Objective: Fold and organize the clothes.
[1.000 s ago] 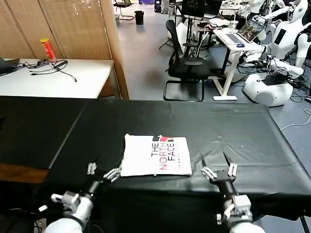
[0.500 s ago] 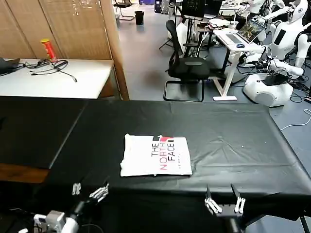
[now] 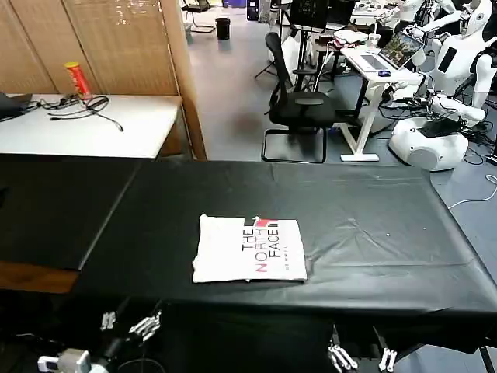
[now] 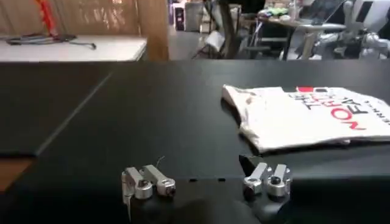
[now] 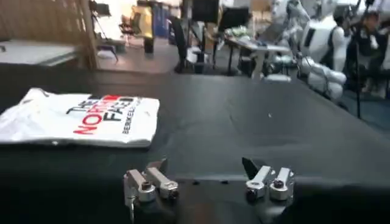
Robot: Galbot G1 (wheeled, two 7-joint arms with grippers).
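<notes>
Both arms have pulled back from the shirt and dropped low, off the near edge of the table. From the head camera, the folded white T-shirt [image 3: 250,249] lies flat in the middle of the black table [image 3: 373,225]. The left gripper [image 3: 126,324] and right gripper [image 3: 359,359] hang just off the edge, well apart from the shirt. Each wrist camera shows its own jaws spread wide, holding nothing.
</notes>
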